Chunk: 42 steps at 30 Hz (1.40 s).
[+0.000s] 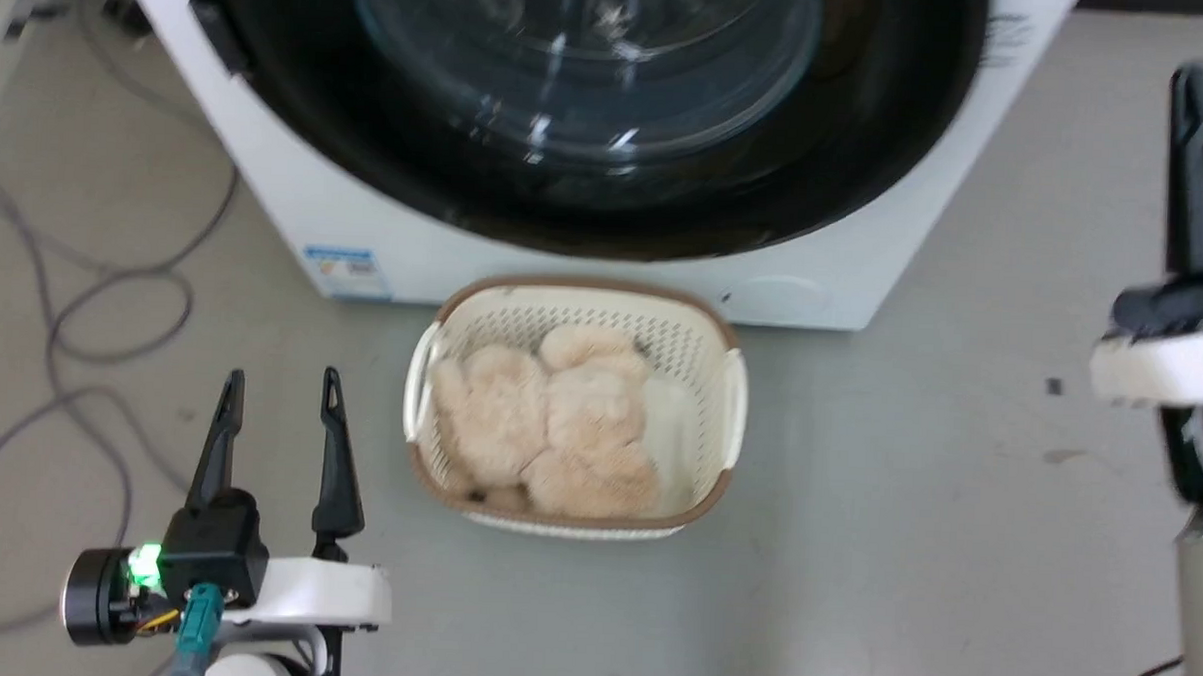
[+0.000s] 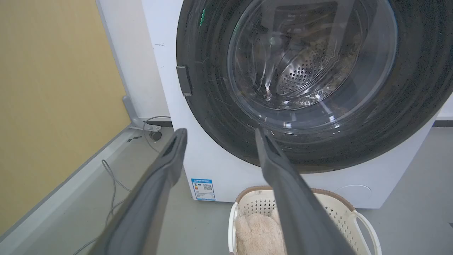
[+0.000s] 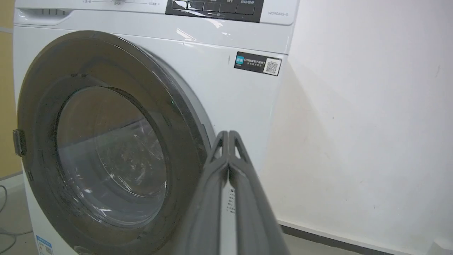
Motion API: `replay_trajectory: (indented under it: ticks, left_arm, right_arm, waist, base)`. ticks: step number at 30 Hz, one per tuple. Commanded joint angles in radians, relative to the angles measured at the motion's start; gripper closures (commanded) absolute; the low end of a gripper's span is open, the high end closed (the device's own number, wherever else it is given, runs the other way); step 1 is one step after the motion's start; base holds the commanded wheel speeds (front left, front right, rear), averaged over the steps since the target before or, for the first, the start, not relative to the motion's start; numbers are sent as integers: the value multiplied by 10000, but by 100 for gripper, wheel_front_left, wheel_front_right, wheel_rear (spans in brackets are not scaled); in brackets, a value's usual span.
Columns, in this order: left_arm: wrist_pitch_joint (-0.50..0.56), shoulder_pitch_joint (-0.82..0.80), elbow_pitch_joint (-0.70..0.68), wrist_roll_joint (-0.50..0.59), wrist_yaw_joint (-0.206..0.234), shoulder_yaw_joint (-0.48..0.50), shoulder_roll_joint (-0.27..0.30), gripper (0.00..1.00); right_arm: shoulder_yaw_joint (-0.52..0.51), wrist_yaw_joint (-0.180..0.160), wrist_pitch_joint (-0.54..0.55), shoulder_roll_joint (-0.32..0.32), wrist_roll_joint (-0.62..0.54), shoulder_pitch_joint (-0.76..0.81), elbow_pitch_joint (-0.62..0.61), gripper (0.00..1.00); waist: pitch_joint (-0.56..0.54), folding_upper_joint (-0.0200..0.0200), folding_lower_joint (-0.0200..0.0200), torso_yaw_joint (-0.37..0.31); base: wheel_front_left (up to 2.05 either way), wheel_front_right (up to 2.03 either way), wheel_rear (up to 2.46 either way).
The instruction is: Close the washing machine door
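The large round door of glossy black rim and clear glass (image 1: pixel 368 150) lay against the big white front-loading washing machine (image 1: pixel 444 262), with the left gripper (image 1: pixel 282 387) spread wide and empty and the right gripper (image 3: pixel 229 136) pinched together on nothing beside that machine, and if the latch had not caught, the door could swing back open.

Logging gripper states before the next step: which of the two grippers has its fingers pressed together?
The right gripper: its two dark fingers meet at the tips, whereas the left gripper holds its fingers apart with a clear gap between them.
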Motion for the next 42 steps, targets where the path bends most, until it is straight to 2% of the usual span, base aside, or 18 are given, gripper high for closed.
replay_trajectory:
  ticks: [1,2,4,6,7,8,9,10,20,31,32,42]
  left_arm:
    - [-43,147,19,92,-7,35,31,0]
    - [-43,221,30,95,-3,44,33,0]
    - [-43,371,50,103,-1,56,41,0]
    - [-43,530,55,106,7,77,52,0]
    - [-43,618,48,103,8,89,58,0]
    - [-44,705,40,105,7,93,63,0]
    - [-44,786,34,107,10,97,65,0]
    - [-44,862,32,106,17,102,64,0]
    - [-44,1507,81,138,10,-2,58,0]
    - [-44,1708,44,61,-14,31,77,0]
    - [6,1622,48,48,-8,6,42,100]
    - [159,1576,43,59,-82,-4,20,100]
  right_arm:
    - [6,-9,-42,137,-14,303,-68,100]
    - [13,-9,-42,222,-9,515,-132,92]
    - [47,-9,-42,348,-13,957,-184,86]
    - [41,-9,-42,498,24,1375,-232,73]
    - [66,-9,-42,588,72,1599,-219,62]
    - [100,-9,-42,638,166,1799,-163,31]
    - [123,-9,-42,684,249,1974,-140,8]
    - [142,-9,-42,723,308,2155,-119,0]
    - [63,-9,-42,1318,543,3963,114,0]
    - [101,-9,-42,1782,564,5415,12,0]
    - [86,0,6,1730,537,5347,27,100]
    - [107,-1,152,1731,466,5338,-49,100]
  waist:
    - [-411,0,1,-383]
    - [-530,0,1,-466]
    - [-763,0,1,-617]
    - [-978,0,1,-757]
    - [-1086,0,1,-824]
    - [-1183,0,1,-882]
    - [-1272,0,1,-939]
    - [-1362,0,1,-997]
    - [-2184,0,1,-1293]
    - [-2456,0,1,-1448]
    - [-2459,0,1,-1448]
    - [-2461,0,1,-1376]
  base:
    - [0,0,0]
    - [0,0,0]
    - [0,0,0]
    - [0,0,0]
    - [0,0,0]
    - [0,0,0]
    - [0,0,0]
    - [0,0,0]
    - [0,0,0]
    - [0,0,0]
    - [0,0,0]
    - [0,0,0]
